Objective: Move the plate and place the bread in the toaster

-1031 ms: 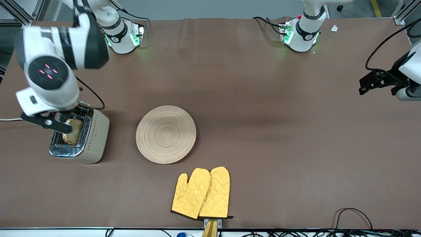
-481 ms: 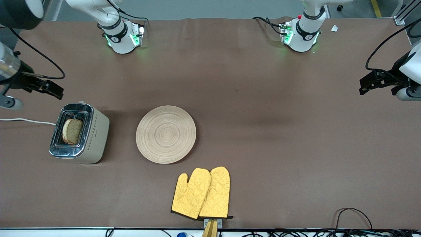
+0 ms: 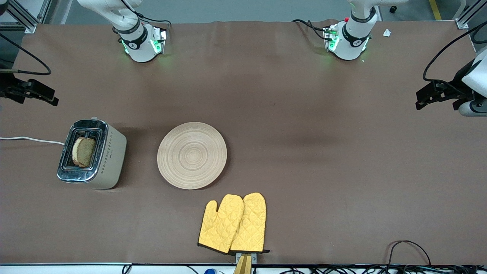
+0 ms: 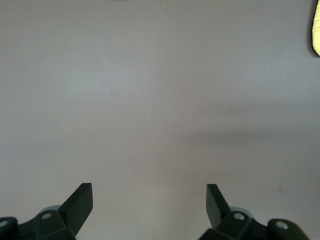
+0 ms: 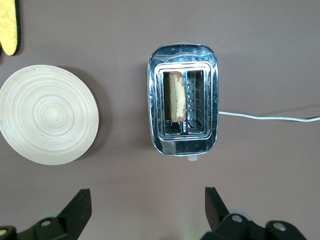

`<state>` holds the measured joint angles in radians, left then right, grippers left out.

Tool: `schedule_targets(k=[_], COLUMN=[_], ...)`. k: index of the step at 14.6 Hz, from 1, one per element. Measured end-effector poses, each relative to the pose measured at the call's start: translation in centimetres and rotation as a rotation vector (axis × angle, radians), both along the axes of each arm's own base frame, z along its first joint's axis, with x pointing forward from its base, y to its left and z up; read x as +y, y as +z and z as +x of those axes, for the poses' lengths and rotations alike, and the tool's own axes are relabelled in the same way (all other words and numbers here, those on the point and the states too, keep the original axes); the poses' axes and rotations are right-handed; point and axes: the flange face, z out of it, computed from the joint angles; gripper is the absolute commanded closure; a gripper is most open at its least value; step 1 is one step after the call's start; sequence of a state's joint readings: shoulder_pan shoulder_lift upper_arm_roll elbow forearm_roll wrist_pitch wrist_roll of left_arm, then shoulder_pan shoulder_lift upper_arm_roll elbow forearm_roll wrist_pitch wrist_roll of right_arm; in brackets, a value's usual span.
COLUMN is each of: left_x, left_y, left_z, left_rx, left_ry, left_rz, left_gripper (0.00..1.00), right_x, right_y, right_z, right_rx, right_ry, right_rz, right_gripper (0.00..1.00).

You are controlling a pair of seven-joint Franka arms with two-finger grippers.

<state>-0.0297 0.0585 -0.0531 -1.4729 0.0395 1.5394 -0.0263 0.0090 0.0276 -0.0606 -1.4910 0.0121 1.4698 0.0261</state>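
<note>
The toaster (image 3: 91, 154) stands at the right arm's end of the table, its white cord (image 3: 30, 139) running off the edge. The bread (image 3: 83, 152) stands in one slot, its top sticking out. In the right wrist view the toaster (image 5: 183, 100), bread (image 5: 174, 96) and plate (image 5: 47, 121) all show from above. The plate (image 3: 192, 155) lies empty beside the toaster, toward the table's middle. My right gripper (image 3: 43, 94) is open and empty, up in the air near the table edge (image 5: 145, 210). My left gripper (image 3: 425, 97) waits open and empty over bare table at the left arm's end (image 4: 150, 202).
A pair of yellow oven mitts (image 3: 233, 223) lies near the front edge, nearer to the camera than the plate. One mitt's edge shows in the left wrist view (image 4: 316, 27) and in the right wrist view (image 5: 10, 27). Cables (image 3: 411, 251) lie along the front edge.
My right gripper has let go of the bread in the toaster slot, risen, and drawn away toward the table edge. The bread stays in the slot. The left arm has not moved.
</note>
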Motion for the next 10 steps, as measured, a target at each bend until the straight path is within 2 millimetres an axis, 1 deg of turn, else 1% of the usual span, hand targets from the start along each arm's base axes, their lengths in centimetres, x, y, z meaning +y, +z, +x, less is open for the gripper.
schedule_targets(k=[7,10], left_x=[0.0,0.0], left_y=[0.0,-0.1], left_z=[0.0,0.0], left_rx=[0.001,0.002], left_ry=[0.000,0.000], left_rz=[0.000,0.000], left_gripper=[0.00,0.00], right_x=[-3.0,-3.6], right_y=[0.0,0.0], right_z=[-0.1,-0.1], right_rx=[-0.009,-0.013], right_ry=[-0.011,-0.011], right_rz=[0.023,0.018], right_gripper=[0.00,0.00])
